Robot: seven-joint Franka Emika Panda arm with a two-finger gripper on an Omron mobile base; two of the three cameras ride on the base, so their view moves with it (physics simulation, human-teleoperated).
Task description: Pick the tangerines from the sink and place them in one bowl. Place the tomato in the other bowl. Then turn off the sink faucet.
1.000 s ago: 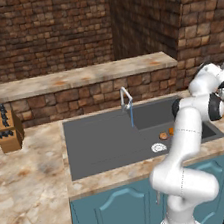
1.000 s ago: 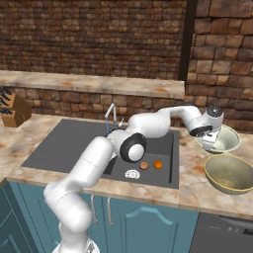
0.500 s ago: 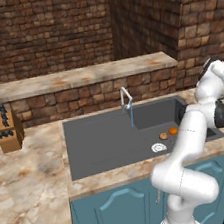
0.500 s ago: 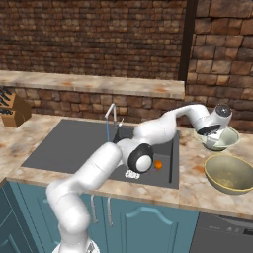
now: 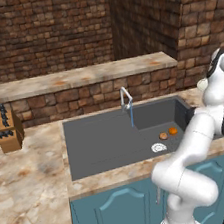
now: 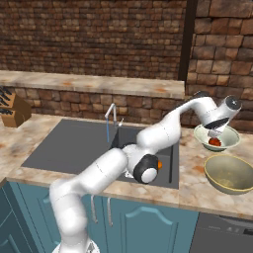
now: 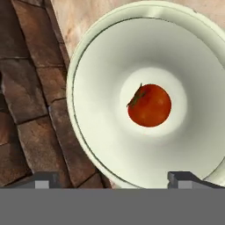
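Observation:
The dark red tomato (image 7: 150,105) lies free at the bottom of the pale cream bowl (image 7: 94,92) on the counter right of the sink. My gripper (image 7: 113,179) hangs just above it, open, fingertips (image 7: 184,178) wide apart and touching nothing. From the right base view the gripper (image 6: 216,133) points down over the tomato (image 6: 215,142) in the cream bowl (image 6: 200,131). The olive-tan bowl (image 6: 237,174) stands empty in front of it. Two tangerines, one bright orange (image 5: 173,131) and one paler (image 5: 163,136), rest in the sink (image 5: 103,140) by the drain. A thin stream runs from the faucet (image 5: 126,98).
A knife block (image 5: 4,130) stands on the left counter. A brick wall and a raised stone ledge (image 5: 79,78) run behind the sink. A brick pillar (image 6: 222,59) rises right behind the cream bowl. My arm stretches across the sink's right side.
The fingers have spread apart and let go of the tomato, which now lies in the cream bowl. The hand has shifted slightly right over that bowl.

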